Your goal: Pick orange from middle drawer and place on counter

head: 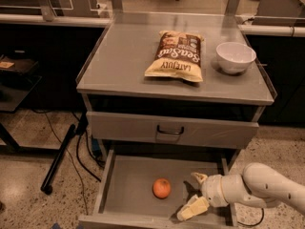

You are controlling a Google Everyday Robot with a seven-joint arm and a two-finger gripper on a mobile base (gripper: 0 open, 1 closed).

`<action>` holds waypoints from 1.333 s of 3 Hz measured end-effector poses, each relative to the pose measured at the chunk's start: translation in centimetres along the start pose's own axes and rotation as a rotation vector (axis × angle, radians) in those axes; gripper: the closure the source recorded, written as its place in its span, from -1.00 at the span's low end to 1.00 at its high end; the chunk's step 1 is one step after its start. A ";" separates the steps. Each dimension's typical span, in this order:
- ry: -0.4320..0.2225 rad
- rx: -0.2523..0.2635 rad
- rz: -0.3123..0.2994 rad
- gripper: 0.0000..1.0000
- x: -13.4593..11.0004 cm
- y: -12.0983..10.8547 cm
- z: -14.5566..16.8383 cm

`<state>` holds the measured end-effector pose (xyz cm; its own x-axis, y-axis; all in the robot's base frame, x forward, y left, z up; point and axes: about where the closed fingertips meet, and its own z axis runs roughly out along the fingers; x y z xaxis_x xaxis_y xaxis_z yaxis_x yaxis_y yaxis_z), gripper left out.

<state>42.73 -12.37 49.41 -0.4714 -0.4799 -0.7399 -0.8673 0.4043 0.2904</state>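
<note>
The orange [161, 188] lies on the floor of the open middle drawer [127, 185], near its front centre. My gripper [194, 193] is inside the drawer, just right of the orange and apart from it. Its two pale fingers are spread open and hold nothing. The white arm [259, 187] reaches in from the lower right. The counter [124, 61] is the grey top of the cabinet above.
A brown and yellow chip bag [176, 56] lies on the counter's middle. A white bowl [235, 57] stands at its right. The upper drawer front [171, 130] with a dark handle is closed. A black pole [59, 156] leans on the floor at left.
</note>
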 end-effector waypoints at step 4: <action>-0.104 0.082 -0.050 -1.00 1.3 -3.3 6.9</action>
<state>46.06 -8.94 43.36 -0.4049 -0.4193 -0.8126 -0.8715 0.4458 0.2042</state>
